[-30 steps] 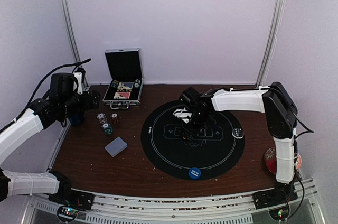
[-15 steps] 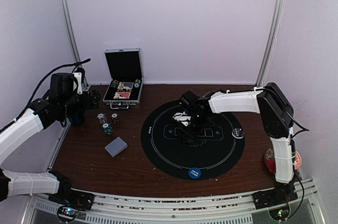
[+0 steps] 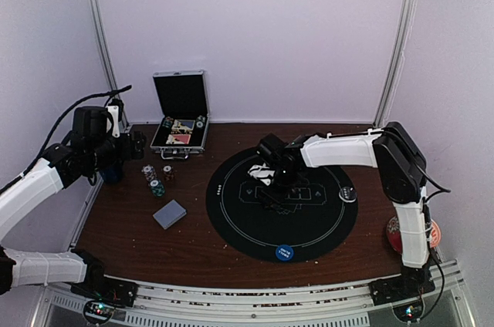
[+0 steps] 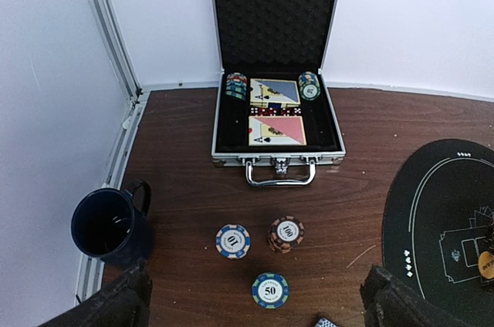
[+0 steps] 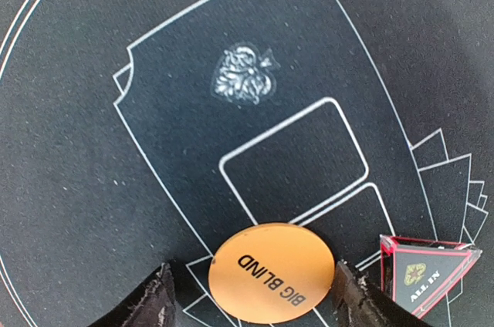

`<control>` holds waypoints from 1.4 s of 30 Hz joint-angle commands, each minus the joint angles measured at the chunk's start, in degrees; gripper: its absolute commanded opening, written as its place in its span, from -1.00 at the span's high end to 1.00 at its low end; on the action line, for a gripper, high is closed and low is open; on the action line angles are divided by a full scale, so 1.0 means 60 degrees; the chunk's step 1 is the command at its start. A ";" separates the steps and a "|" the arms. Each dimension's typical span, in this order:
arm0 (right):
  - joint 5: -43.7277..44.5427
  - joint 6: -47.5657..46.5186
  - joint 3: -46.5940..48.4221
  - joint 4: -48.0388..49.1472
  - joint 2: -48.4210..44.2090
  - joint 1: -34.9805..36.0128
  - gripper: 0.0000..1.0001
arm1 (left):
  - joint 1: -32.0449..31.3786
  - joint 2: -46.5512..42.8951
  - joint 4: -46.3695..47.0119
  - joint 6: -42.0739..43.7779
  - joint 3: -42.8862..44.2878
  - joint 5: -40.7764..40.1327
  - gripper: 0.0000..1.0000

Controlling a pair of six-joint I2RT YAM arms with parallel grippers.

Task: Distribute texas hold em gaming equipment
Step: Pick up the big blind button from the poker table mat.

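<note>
My right gripper [image 3: 272, 184] is low over the middle of the black round mat [image 3: 239, 227]. In the right wrist view it [image 5: 256, 300] is open around an orange "BIG BLIND" disc [image 5: 272, 271] lying on the mat; the right fingertip [image 5: 356, 296] touches the disc and the left one stands apart. A red "ALL IN" triangle marker [image 5: 424, 269] lies just right of it. My left gripper [image 3: 131, 144] is open and empty, high above three chip stacks [image 4: 232, 241] [image 4: 286, 234] [image 4: 270, 290]. A blue button disc [image 3: 285, 252] sits at the mat's near edge. A grey-blue card deck [image 3: 170, 214] lies left of the mat.
An open aluminium case [image 4: 276, 123] with chips and cards stands at the back left. A dark blue mug [image 4: 112, 227] stands by the left wall. A red cup and saucer [image 3: 395, 234] sit at the right edge behind the right arm. A small round disc [image 3: 347, 193] lies at the mat's right rim.
My right gripper has moved a little to the left over the mat's middle. The left arm has not moved.
</note>
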 commanded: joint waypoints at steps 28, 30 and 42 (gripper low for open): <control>0.0076 -0.0166 0.0079 -0.0108 0.0346 0.0200 0.09 | 0.0086 -0.0034 0.0421 0.0048 -0.0032 0.0072 -0.96; 0.0162 -0.0172 0.0149 -0.0088 0.0198 0.0201 0.07 | 0.0086 -0.0047 0.0433 0.0048 -0.0010 0.0054 -0.96; 0.0844 0.0167 0.1662 0.0043 0.0276 -0.0523 0.06 | 0.0083 -0.0058 0.0427 0.0050 -0.0029 0.0038 -0.96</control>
